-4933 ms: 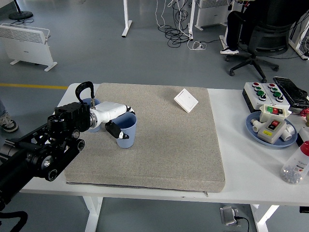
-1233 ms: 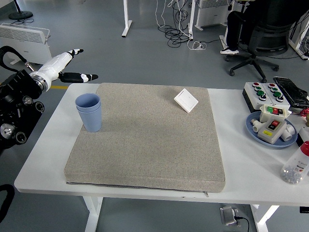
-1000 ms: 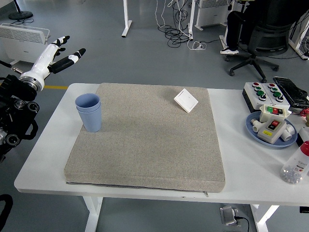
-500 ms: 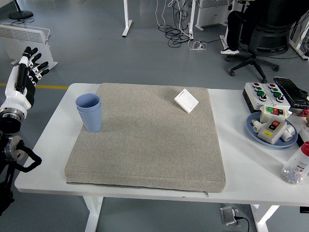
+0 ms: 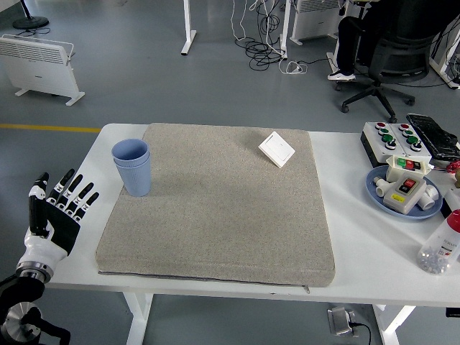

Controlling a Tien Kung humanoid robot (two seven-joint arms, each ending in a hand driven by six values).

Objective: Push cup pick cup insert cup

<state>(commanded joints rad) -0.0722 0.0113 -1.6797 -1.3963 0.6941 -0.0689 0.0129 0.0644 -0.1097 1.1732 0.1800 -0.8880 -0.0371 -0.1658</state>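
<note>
Raised left hand [image 5: 54,219], fingers [image 5: 72,192] spread, clear of nested cups [image 5: 132,167].

Bright, even light is falling from overhead, leaving only soft shadows under the bench [image 5: 86,215] at 6 o'clock. Everything is staying sharp, with no glare showing.

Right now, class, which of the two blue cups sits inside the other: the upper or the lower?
The upper blue cup is nested inside the lower blue cup. Only its rim band shows above the lower cup, which stands on the grey mat.
</note>
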